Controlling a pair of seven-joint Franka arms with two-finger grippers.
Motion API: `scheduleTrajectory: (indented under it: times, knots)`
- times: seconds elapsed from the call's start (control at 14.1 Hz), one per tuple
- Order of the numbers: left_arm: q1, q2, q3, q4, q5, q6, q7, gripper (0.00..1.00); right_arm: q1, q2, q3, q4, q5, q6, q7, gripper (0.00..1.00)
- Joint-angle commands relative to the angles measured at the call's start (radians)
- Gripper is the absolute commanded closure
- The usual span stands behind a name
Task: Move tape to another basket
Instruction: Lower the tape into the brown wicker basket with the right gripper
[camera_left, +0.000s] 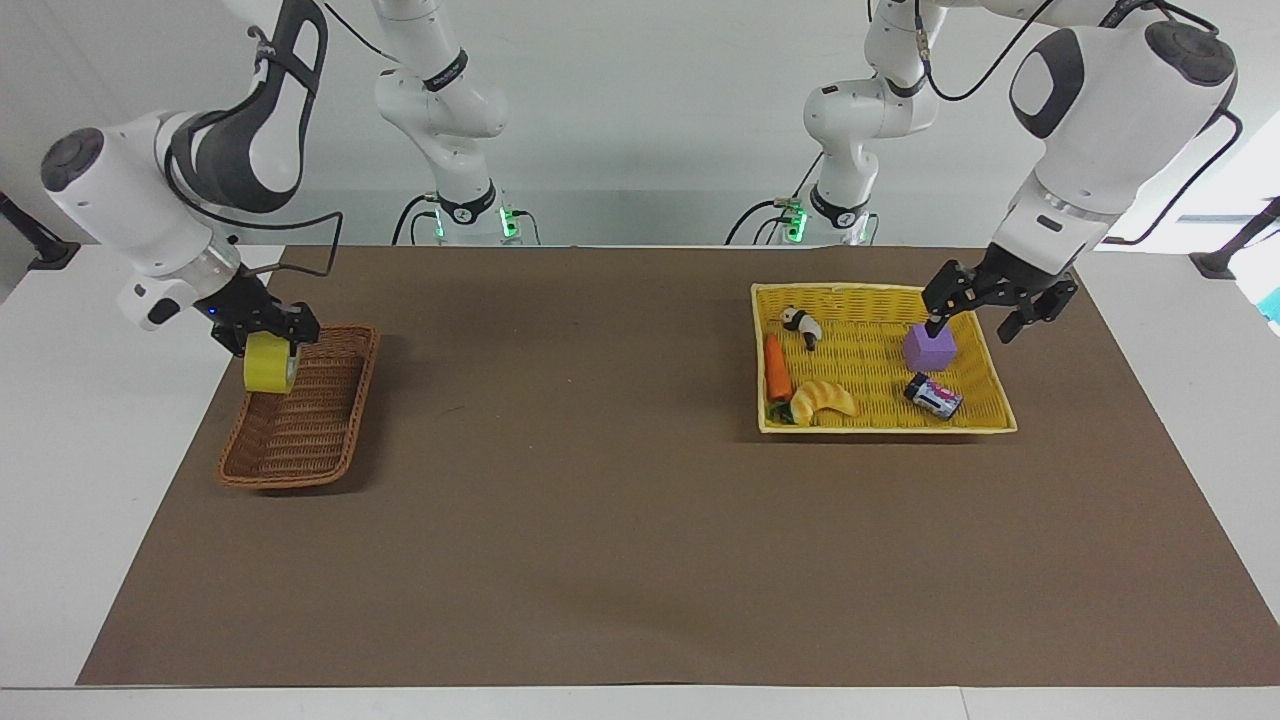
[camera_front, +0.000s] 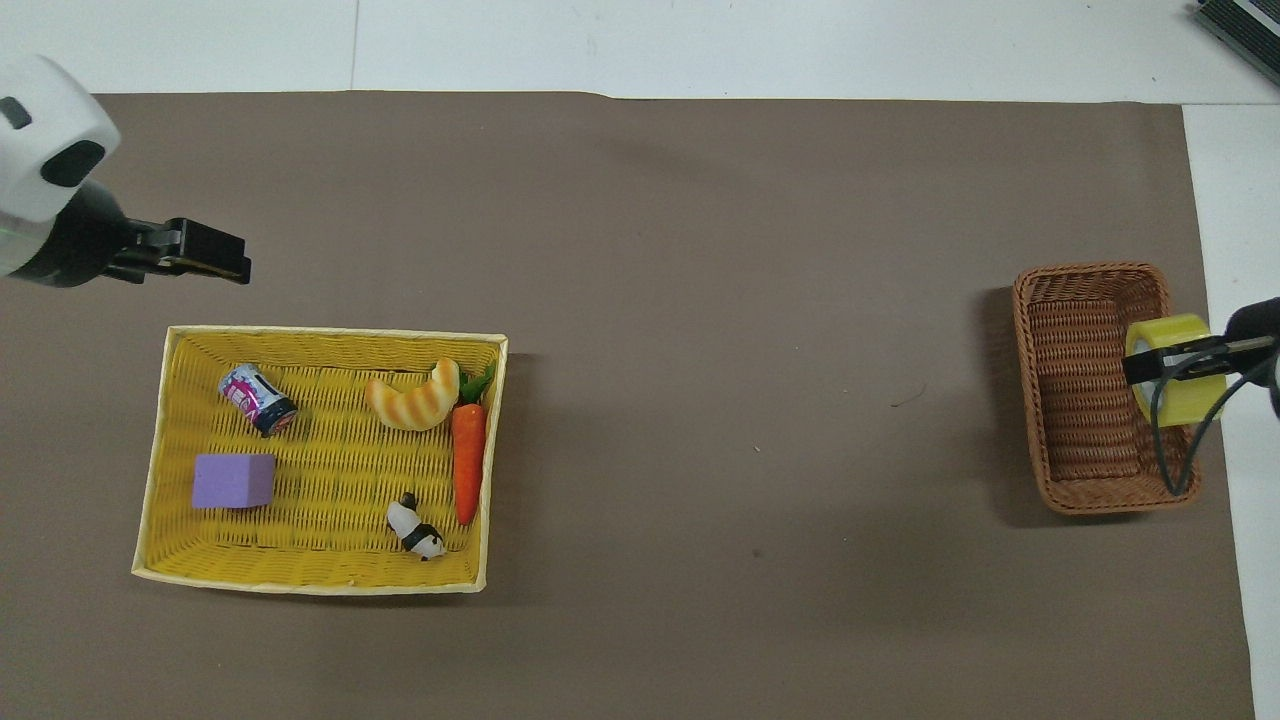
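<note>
The right tool (camera_left: 268, 335) is clamped on the yellow tape (camera_left: 268, 368), which hangs on edge over the brown basket (camera_left: 300, 412), at the basket's long wall on the outer side toward the right arm's end of the counter (camera_left: 640, 520). In the facing view the roll's lower edge sits at about the level of the rim, and in the overhead view the tape (camera_front: 1180, 385) overlaps that same wall of the basket (camera_front: 1085, 400); whether it touches the wicker cannot be told. So the carry looks nearly finished: the roll is out of the yellow tray (camera_left: 985, 425), where only a purple block (camera_left: 929, 346), a small can (camera_left: 933, 396), a croissant toy (camera_left: 825, 398), a carrot (camera_left: 777, 368) and a panda figure (camera_left: 802, 325) lie. What is left, by my judgement, is a small shift toward the basket's middle, a short lowering, and letting go, since a drop from here might catch the rim and tip outward. The left tool (camera_left: 985, 305) hangs over the tray's corner near the small can, its fingers apart and holding nothing; that arm waits.
</note>
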Motion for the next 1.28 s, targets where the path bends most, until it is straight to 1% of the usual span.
scheduleTrajectory:
  times: [0.0, 0.07, 0.21, 0.28, 0.42, 0.71, 0.78, 0.92, 0.99, 1.2]
  knots:
    - [0.039, -0.051, -0.012, -0.023, 0.018, -0.048, 0.080, 0.00, 0.034, -0.019, 0.012, -0.032, -0.163, 0.077, -0.011, 1.00]
    - [0.039, -0.066, -0.010, -0.041, 0.018, -0.062, 0.086, 0.00, 0.040, 0.008, 0.012, -0.032, -0.197, 0.112, -0.006, 1.00]
    - [0.041, -0.092, -0.010, -0.083, 0.020, -0.061, 0.086, 0.00, 0.066, 0.059, 0.010, -0.032, -0.216, 0.186, 0.014, 1.00]
    - [0.041, -0.092, -0.009, -0.082, 0.018, -0.062, 0.085, 0.00, 0.069, 0.070, 0.010, -0.032, -0.248, 0.191, 0.032, 1.00]
    - [0.042, -0.092, -0.007, -0.074, 0.018, -0.051, 0.079, 0.00, 0.071, 0.082, 0.012, -0.052, -0.315, 0.212, 0.038, 1.00]
    - [0.042, -0.092, 0.020, -0.056, 0.023, -0.057, 0.083, 0.00, 0.072, 0.082, 0.012, -0.098, -0.331, 0.254, 0.040, 1.00]
    - [0.041, -0.092, 0.024, -0.049, 0.031, -0.064, 0.091, 0.00, 0.072, 0.080, 0.015, -0.106, -0.328, 0.263, 0.054, 0.94]
    - [0.041, -0.107, 0.027, -0.040, 0.061, -0.091, 0.095, 0.00, 0.074, 0.079, 0.024, -0.109, -0.320, 0.254, 0.101, 0.28]
    - [0.039, -0.113, 0.028, -0.034, 0.064, -0.106, 0.095, 0.00, 0.075, 0.077, 0.024, -0.109, -0.314, 0.252, 0.101, 0.00]
    - [0.041, -0.136, 0.024, -0.040, 0.064, -0.131, 0.094, 0.00, 0.081, 0.077, 0.025, -0.109, -0.288, 0.248, 0.100, 0.00]
